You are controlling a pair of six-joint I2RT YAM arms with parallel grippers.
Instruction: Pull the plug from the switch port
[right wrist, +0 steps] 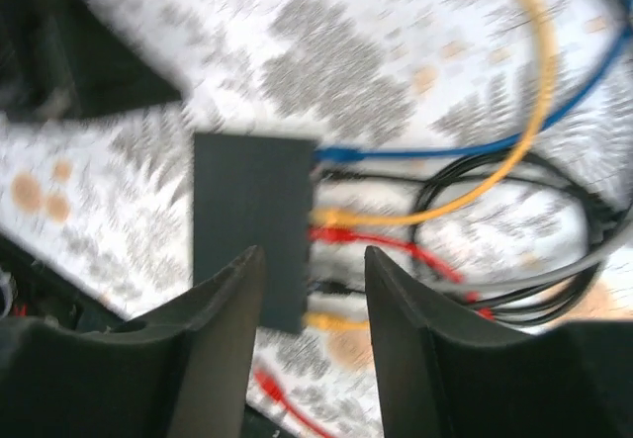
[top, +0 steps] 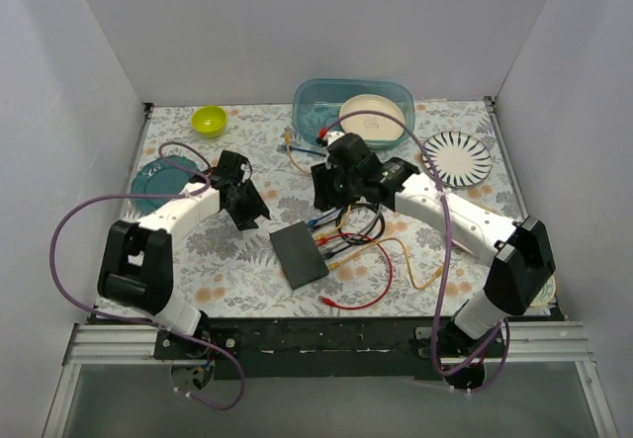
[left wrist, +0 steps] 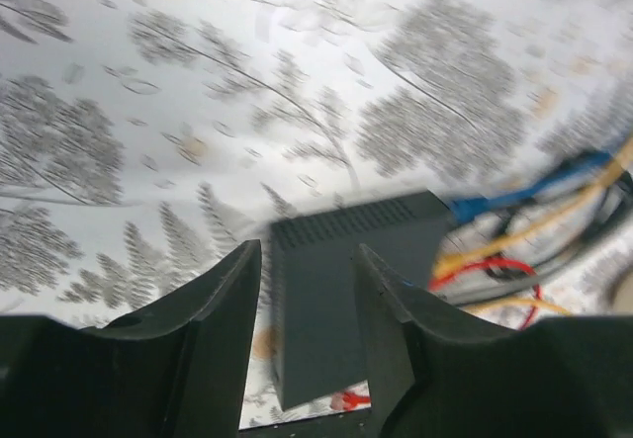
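The switch [top: 299,253] is a flat black box lying on the floral table between the arms. Blue, yellow, red and black cables [top: 346,230] are plugged along its right edge. In the right wrist view the switch [right wrist: 252,211] shows a blue plug [right wrist: 336,153], a yellow plug [right wrist: 336,218], a red plug [right wrist: 331,233] and a lower yellow plug [right wrist: 331,321]. My right gripper [right wrist: 315,285] is open above these plugs and holds nothing; it sits behind the switch in the top view [top: 331,191]. My left gripper [top: 252,211] is open and empty, above the tablecloth just off the switch's back left corner.
A teal container [top: 316,102] holding a cream bowl stands at the back. A striped plate [top: 457,157] is at the back right, a green bowl [top: 209,120] and a teal plate [top: 158,176] at the left. A loose red cable [top: 356,303] lies near the front edge.
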